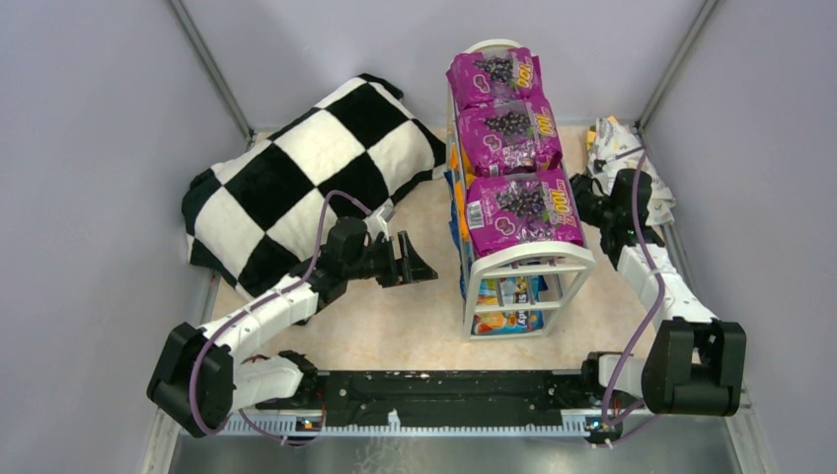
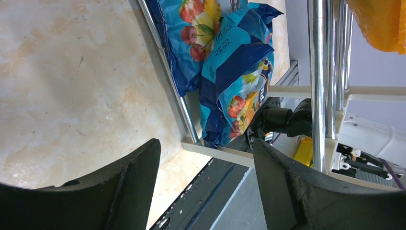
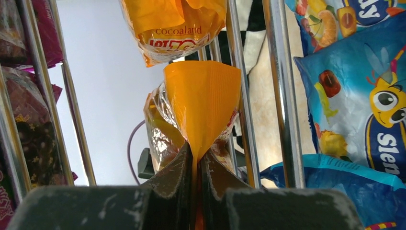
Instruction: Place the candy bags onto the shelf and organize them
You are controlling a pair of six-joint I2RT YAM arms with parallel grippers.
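The white wire shelf (image 1: 529,259) stands mid-table with three purple candy bags (image 1: 515,123) on its top tier and blue bags (image 1: 505,292) on the bottom tier. My right gripper (image 3: 196,153) is inside the shelf's middle tier from the right side (image 1: 588,209), shut on the edge of an orange candy bag (image 3: 201,100); a second orange bag (image 3: 173,26) sits beyond it. My left gripper (image 1: 415,259) is open and empty, left of the shelf above the table. In its wrist view the blue bags (image 2: 234,72) lie behind the shelf rods (image 2: 317,81), ahead of the fingers (image 2: 139,177).
A black-and-white checkered cushion (image 1: 316,178) lies at the back left. A pile of more bags (image 1: 620,146) sits at the back right by the wall. Grey walls enclose the table on three sides. The black base rail (image 1: 444,390) runs along the near edge.
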